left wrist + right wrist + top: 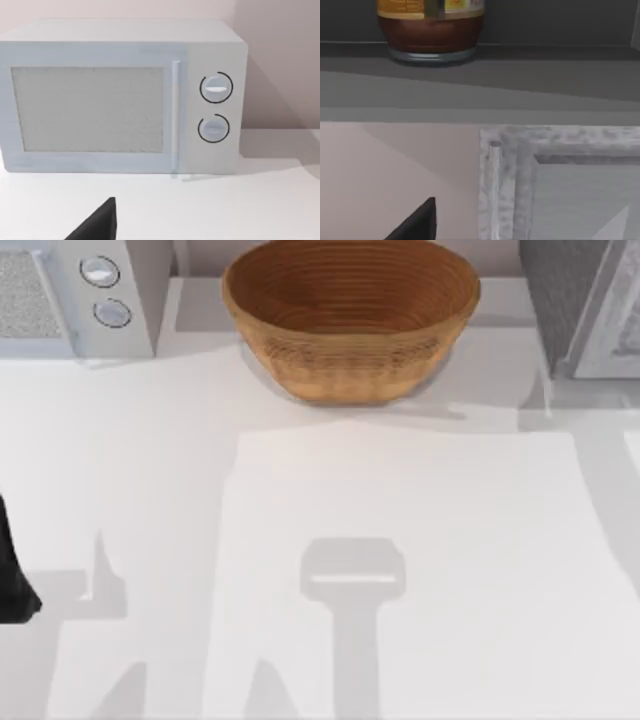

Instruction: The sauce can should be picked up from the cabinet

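Right gripper [418,225]: a single dark tip low in the right wrist view, close before the cabinet [560,145]; whether spread or pressed together, cannot tell. Nothing pinched, as far as can be seen.

Beyond that tip, the cabinet's white-framed door and its upright handle bar [495,185]. Above the door, a dark grey shelf [520,75] of the cabinet, and on it the sauce can [431,31], upright, set back from the shelf's front edge, well apart from the tip and higher than it.

Probably the approach, with the grasp not yet begun. To do it well: lift toward shelf height first, keeping off the door frame and the handle bar; make sure of a wide opening before going in; come at the can level and square, straddling its rounded lower body rather than the rim; close only once centred, so as not to nudge it deeper into the cabinet or tip it.

Out from the cabinet across the table [420,570]: a woven basket [350,320] beside it, a white microwave [120,300] past the basket. Left gripper [98,225] parked far from the cabinet, facing that microwave; opening likewise impossible to tell.
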Tool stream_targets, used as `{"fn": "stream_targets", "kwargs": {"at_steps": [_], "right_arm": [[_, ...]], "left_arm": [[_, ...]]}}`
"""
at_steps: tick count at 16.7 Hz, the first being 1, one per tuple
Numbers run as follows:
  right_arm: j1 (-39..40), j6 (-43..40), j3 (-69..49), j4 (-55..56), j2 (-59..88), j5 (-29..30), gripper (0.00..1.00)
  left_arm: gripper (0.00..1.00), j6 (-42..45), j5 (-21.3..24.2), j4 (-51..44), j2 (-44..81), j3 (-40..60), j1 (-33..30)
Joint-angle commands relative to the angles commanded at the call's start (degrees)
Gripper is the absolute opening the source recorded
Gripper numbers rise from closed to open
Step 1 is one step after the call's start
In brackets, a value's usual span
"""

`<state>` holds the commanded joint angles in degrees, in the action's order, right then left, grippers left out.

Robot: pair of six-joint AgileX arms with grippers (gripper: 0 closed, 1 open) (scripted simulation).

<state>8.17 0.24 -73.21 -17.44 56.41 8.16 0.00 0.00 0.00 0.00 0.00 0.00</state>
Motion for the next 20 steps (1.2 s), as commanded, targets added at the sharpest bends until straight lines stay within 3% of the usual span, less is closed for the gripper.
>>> {"fn": "stream_targets", "kwargs": {"at_steps": [7,20], "right_arm": [[2.23,0.56,-24.4,-5.91,17.99,2.84,1.0],[4.51,0.44,-33.75,-5.07,27.59,5.74,1.0]], "left_arm": [[1.0,0.0,0.0,0.0,0.0,0.0,0.0],[1.0,0.0,0.0,0.0,0.0,0.0,0.0]]}}
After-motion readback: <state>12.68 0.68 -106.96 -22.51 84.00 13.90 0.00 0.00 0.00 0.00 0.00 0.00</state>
